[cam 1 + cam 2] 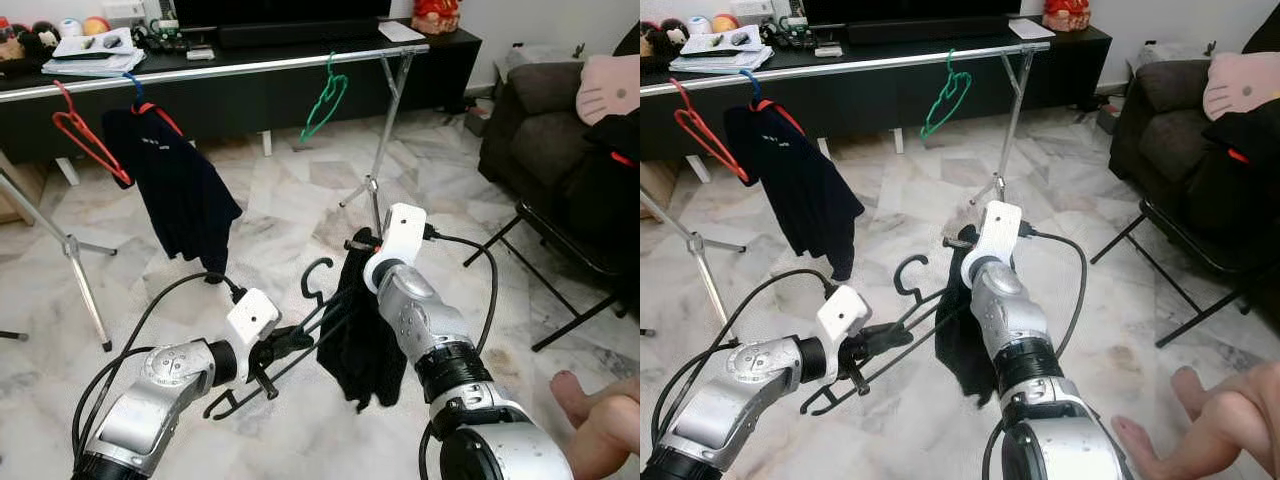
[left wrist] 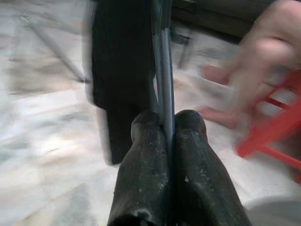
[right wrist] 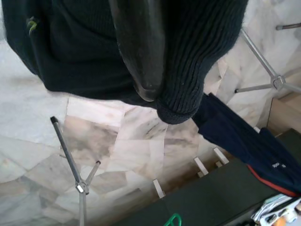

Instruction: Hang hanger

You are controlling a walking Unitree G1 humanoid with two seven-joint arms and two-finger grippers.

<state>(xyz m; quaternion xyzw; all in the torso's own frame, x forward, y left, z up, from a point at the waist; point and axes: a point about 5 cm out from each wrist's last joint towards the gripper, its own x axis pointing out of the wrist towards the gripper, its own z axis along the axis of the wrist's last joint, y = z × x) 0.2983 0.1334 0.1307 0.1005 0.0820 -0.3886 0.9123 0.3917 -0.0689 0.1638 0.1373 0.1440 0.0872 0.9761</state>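
A black hanger (image 1: pixel 300 330) lies slanted low in front of me, its hook (image 1: pixel 318 275) pointing up. My left gripper (image 1: pixel 283 347) is shut on its thin bar (image 2: pixel 164 70), fingers (image 2: pixel 146 160) pressed together. A black knitted garment (image 1: pixel 365 340) hangs beside the hanger's far end. My right gripper (image 1: pixel 356 246) is shut on the top of that garment (image 3: pixel 70 47), one finger (image 3: pixel 141 47) lying over the knit. The silver clothes rail (image 1: pixel 250 65) crosses the back, well above and beyond both grippers.
The rail carries a red hanger (image 1: pixel 85 140), a navy shirt (image 1: pixel 175 185) and a green hanger (image 1: pixel 325 100); its legs (image 1: pixel 375 185) stand on the marble floor. A dark sofa (image 1: pixel 540 110) and a black folding frame (image 1: pixel 560 250) stand right. A person's bare foot (image 1: pixel 590 400) is at bottom right.
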